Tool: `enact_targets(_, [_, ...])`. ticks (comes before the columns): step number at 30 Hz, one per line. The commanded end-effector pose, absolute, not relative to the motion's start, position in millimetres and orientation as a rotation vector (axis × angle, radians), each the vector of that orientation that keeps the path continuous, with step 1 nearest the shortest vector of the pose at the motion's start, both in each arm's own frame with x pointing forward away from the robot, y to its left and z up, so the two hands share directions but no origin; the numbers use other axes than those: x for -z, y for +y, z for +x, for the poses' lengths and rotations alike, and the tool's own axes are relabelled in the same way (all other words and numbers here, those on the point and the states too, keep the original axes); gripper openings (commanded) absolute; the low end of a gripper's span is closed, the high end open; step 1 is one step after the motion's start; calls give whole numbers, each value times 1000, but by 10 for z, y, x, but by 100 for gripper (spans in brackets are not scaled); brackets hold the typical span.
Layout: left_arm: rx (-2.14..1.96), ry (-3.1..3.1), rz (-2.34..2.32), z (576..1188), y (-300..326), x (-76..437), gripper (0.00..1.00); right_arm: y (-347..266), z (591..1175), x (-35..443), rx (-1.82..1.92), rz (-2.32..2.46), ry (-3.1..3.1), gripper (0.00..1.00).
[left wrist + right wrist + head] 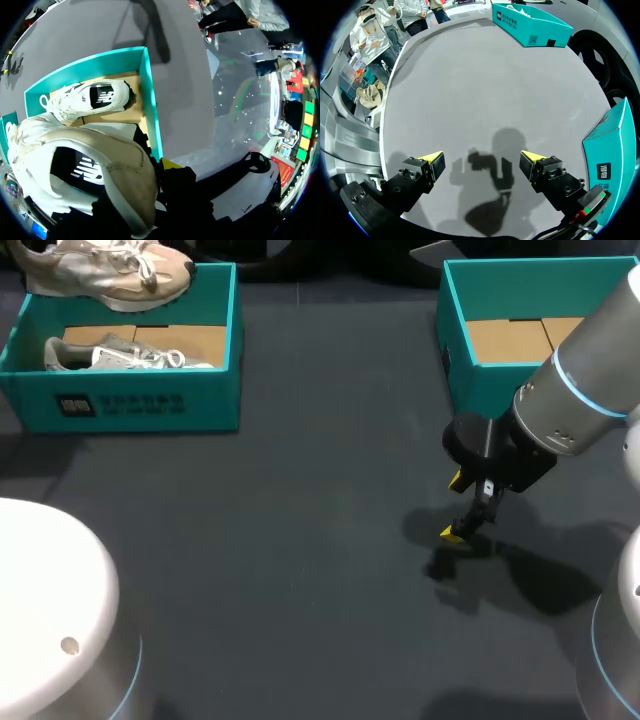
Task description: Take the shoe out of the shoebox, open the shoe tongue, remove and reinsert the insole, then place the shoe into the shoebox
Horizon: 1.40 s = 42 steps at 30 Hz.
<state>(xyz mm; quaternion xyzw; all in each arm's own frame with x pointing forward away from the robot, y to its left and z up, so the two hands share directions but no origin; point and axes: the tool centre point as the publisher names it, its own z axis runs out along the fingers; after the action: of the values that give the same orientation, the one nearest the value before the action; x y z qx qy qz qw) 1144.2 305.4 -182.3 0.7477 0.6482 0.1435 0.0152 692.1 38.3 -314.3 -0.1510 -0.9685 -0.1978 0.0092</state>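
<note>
From the head view, the left shoebox (130,405) stands on the dark bench (300,570), and the beige shoe (105,270) sits raised over that box's far rim, toe pointing towards its right wall. A second shoe (110,355) stands upright on the cardboard floor inside the left shoebox. Well to the right of the left shoebox stands a right shoebox (480,285), and the right arm (575,400) reaches in just in front of it. The right fingers (452,533) point down at the bench and hold nothing. In the left wrist view, the beige shoe (115,170) hangs close under the camera, above the left shoebox (150,110). Its dark opening faces up, and the second shoe (85,100) shows below it on the box floor. Only one yellow tip of the left fingers (170,163) shows, pressed against the shoe's side, and the other is hidden by the shoe. As the shoe hangs clear of the box, the fingers are closed on it. In the right wrist view, the right fingers (432,160) stand wide apart over bare bench (480,90), with only their own shadow between them. The left shoebox (530,27) lies far ahead of them, and the right shoebox (607,145) is just beside one finger.
</note>
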Motion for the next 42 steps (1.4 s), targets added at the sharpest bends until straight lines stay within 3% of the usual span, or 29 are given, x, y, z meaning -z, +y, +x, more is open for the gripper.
enact_targets(1, [-392,1996,2328,11599,3084,1839,0,381,6905,3150,618,-473,-3028,100])
enact_targets(14, [-392,1996,2328,11599,3084,1839,0,381,6905,3150,618,-473,-3028,100])
enact_targets(42, [-411,2207,2313,11992,2815,2447,0,381,6905,3150,618,-473,-3028,100])
